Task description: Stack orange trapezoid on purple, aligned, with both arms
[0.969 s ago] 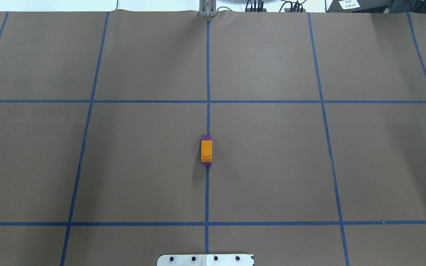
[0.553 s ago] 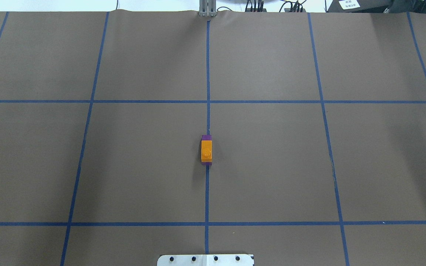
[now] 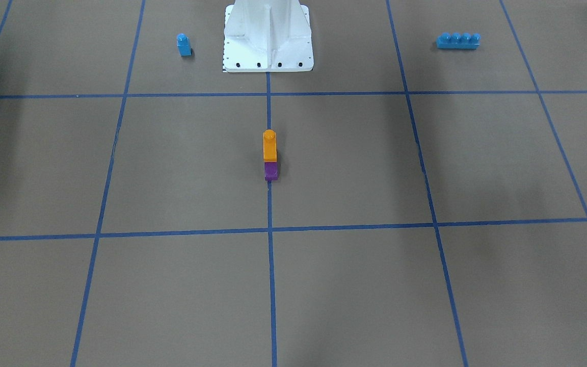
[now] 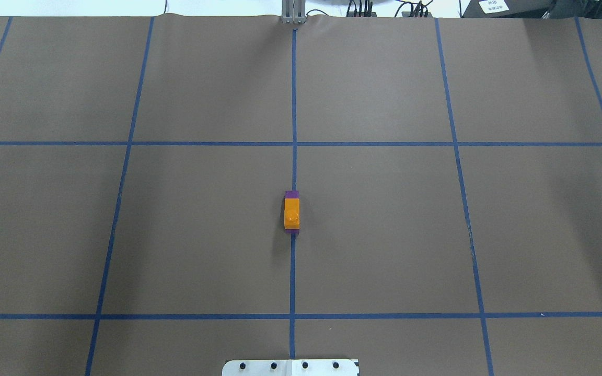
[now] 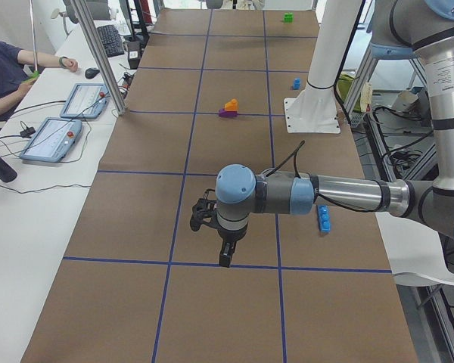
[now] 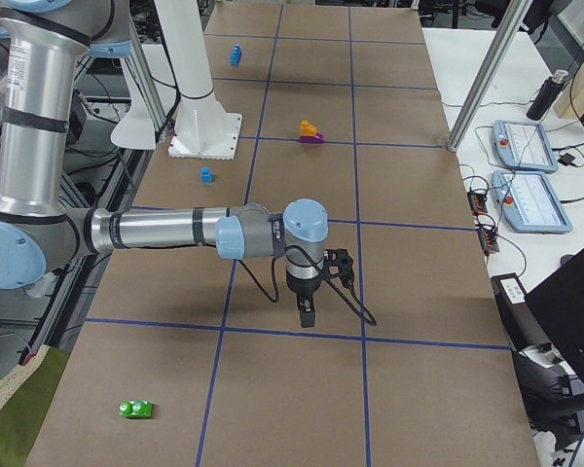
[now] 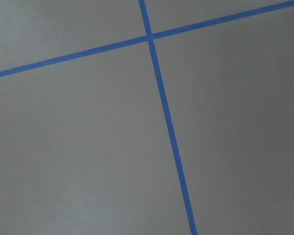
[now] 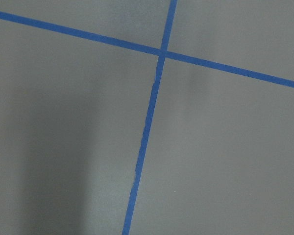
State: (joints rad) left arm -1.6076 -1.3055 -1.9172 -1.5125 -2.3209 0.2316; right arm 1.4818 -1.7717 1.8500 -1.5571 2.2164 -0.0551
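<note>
Orange trapezoid (image 3: 269, 148) atop purple (image 3: 271, 171); L claw (image 5: 224, 255) & R claw (image 6: 306, 313) well apart from both, open/closed state unclear.

The left hand (image 5: 224, 260) and right hand (image 6: 307, 319) are too small to tell whether parted.

Nearest obstacle to orange trapezoid (image 3: 269, 148) on purple (image 3: 271, 171): white pedestal (image 3: 268, 35), well apart toward robot.
</note>
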